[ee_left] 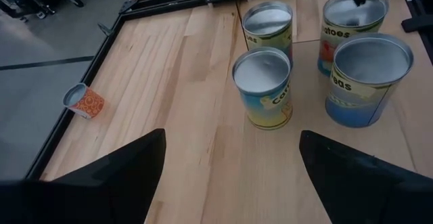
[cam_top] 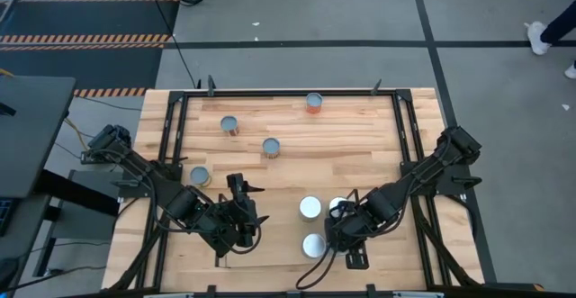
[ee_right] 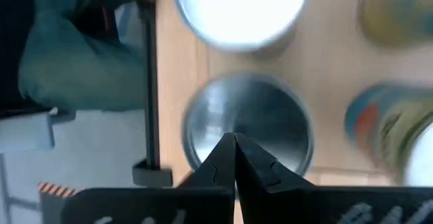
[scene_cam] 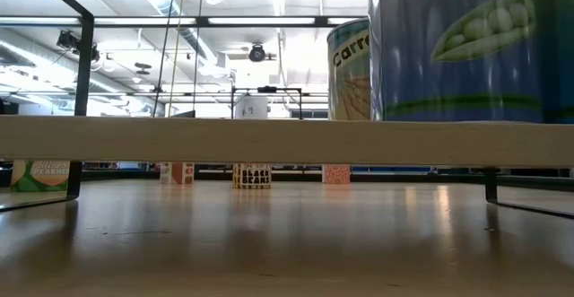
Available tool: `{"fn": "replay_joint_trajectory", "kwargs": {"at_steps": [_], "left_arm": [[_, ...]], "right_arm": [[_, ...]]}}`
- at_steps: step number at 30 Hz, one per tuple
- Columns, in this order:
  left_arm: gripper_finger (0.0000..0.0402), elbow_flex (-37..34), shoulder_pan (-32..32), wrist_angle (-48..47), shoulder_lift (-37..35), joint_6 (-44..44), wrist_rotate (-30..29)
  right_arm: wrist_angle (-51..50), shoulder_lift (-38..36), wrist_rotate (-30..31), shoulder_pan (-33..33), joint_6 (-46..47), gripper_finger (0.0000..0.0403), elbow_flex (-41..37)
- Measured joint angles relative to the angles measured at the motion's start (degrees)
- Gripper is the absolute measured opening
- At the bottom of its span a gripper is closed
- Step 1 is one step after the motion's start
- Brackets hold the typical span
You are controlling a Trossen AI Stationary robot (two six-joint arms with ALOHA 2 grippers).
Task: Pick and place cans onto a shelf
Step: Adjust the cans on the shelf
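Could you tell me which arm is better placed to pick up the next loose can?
Left. The loose cans, such as the nearest can, lie on its side, and the left gripper has open fingers. The right gripper is shut above a grouped can.

A robotics test laboratory in an industrial hall: a butcher-block table (cam_top: 360,154) edged by a black frame (cam_top: 175,136) stands on grey concrete floor (cam_top: 297,10) with hazard-striped matting (cam_top: 81,39); fluorescent ceiling lights (scene_cam: 260,21) and exposed pipes overhead.
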Motion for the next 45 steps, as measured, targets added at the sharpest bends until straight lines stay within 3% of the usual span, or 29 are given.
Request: {"fn": "replay_joint_trajectory", "kwargs": {"at_steps": [10,20,45], "left_arm": [[0.0345,0.0,-0.4,0.1,0.0,0.1,0.0],[0.0345,0.0,-1.1,0.0,0.0,0.0,0.0],[0.0345,0.0,-1.4,-0.1,0.0,0.0,0.0]], "right_arm": [[11.8,1.8,9.0,-1.1,-10.2,0.0005,2.2],[11.4,7.3,6.1,-3.5,-12.5,0.0005,3.0],[11.9,7.2,5.4,-3.9,-14.1,0.0005,2.9]]}}
